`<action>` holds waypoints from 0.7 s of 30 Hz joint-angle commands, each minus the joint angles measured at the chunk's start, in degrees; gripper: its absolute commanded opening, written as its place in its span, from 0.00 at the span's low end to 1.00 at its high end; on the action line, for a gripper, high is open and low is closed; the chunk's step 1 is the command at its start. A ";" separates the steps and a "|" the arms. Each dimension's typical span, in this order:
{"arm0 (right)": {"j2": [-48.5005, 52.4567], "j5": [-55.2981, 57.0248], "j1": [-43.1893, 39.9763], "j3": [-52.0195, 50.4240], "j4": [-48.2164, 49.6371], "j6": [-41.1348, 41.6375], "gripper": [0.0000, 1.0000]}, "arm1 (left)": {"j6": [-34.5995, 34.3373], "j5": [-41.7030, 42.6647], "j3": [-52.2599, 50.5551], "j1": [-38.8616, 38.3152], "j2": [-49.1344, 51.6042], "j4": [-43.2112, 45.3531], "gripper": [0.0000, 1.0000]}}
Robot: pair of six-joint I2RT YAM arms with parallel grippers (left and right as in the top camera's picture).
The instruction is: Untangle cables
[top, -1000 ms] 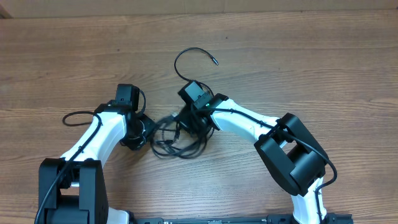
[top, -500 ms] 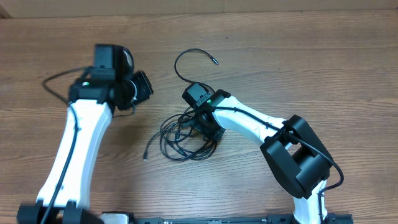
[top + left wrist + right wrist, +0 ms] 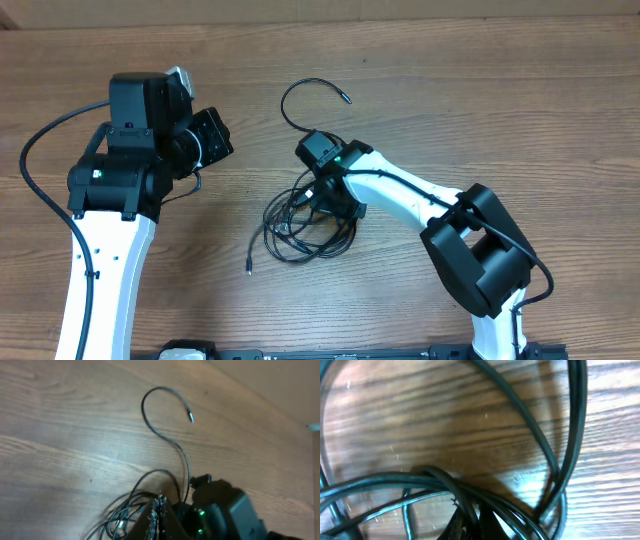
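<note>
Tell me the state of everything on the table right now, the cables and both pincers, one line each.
cables, tangled in a looped pile
curled cable end, free, arcing out of the pile's top
loose plug end, free, trailing out at the pile's lower left
left pincer, shut, nothing seen in it, away from the pile
right pincer, shut, tips down among the strands; grip on one unclear

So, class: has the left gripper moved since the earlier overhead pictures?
Yes. The left gripper has swung up the picture and slightly left, away from the cables, whose hooked end stayed put.
</note>
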 commanded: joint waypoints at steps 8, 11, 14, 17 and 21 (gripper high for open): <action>-19.82 -5.29 -0.15 8.04 2.10 -15.21 0.04 | 3.23 6.47 0.98 -0.74 -0.09 -2.67 0.30; -23.47 -5.97 -0.15 8.04 1.73 -15.19 0.04 | 3.63 7.37 0.98 -1.68 -0.07 -2.67 0.67; -25.62 -7.98 -0.15 8.04 1.31 -17.81 0.04 | 3.63 7.56 0.96 -2.78 0.09 -2.80 0.87; -26.80 -11.58 -0.15 8.04 1.33 -21.33 0.04 | 3.63 8.15 0.87 -3.82 0.74 -3.17 0.93; -27.23 -13.77 -0.15 8.04 1.51 -22.47 0.04 | 4.15 8.11 0.11 -5.57 2.93 -4.66 0.97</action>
